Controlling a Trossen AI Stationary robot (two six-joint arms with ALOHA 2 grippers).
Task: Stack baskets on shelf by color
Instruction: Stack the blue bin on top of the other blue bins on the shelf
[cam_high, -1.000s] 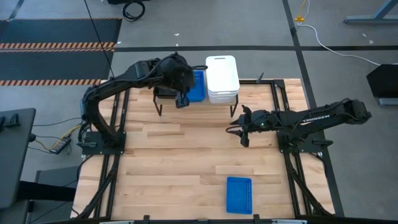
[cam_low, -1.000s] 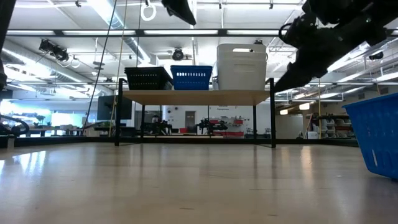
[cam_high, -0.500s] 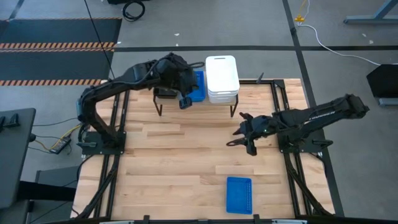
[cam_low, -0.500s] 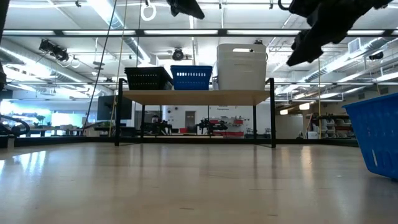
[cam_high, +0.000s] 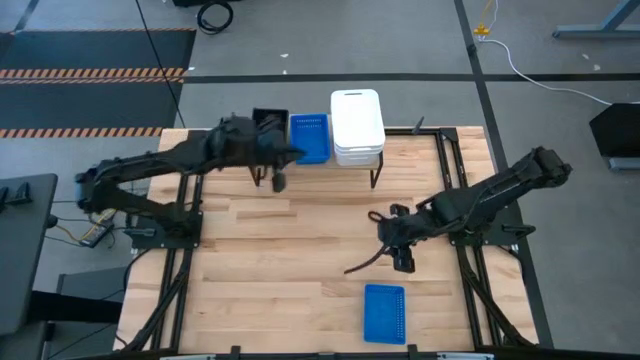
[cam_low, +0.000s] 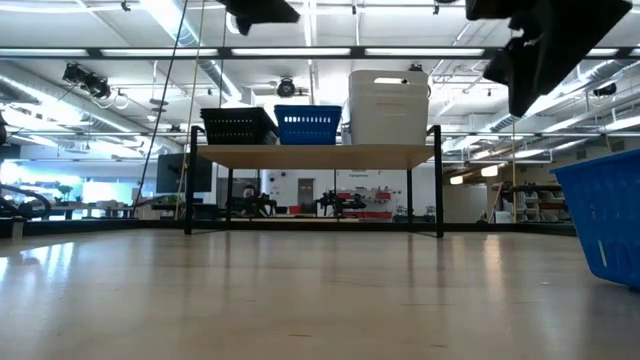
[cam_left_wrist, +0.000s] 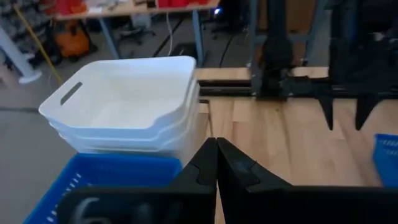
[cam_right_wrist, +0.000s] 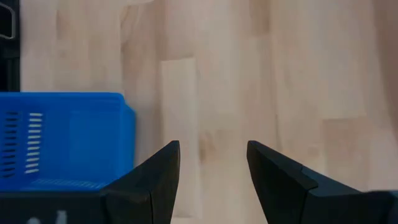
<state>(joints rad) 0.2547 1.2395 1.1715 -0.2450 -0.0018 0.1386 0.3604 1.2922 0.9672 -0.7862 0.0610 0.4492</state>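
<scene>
Shelf (cam_low: 315, 155): one; stands at the far edge of the table (cam_high: 280, 250), carrying three groups of baskets side by side.
White baskets (cam_high: 357, 127): nested stack on the shelf's right end; three rims countable in the left wrist view (cam_left_wrist: 134, 102).
Blue baskets: two. One blue basket on the shelf (cam_high: 309, 137), in the middle, between the black and white ones. One loose blue basket (cam_high: 384, 312) lies on the table near the front edge, well apart from the shelf.
Black basket (cam_low: 238, 126): one visible, on the shelf's left end; from above it is largely covered by the left arm.
Left gripper (cam_high: 279, 180): hangs just in front of the shelf, near its left half; fingers pressed together, nothing between them.
Right gripper (cam_high: 404, 262): hovers over the table between the shelf and the loose blue basket, nearer the basket; fingers spread apart, empty.
Cut off: in the low view the loose blue basket (cam_low: 605, 225) runs off the right edge, and both arms show only as dark shapes at the top.
Hard to make out: whether the black basket is single or stacked.
</scene>
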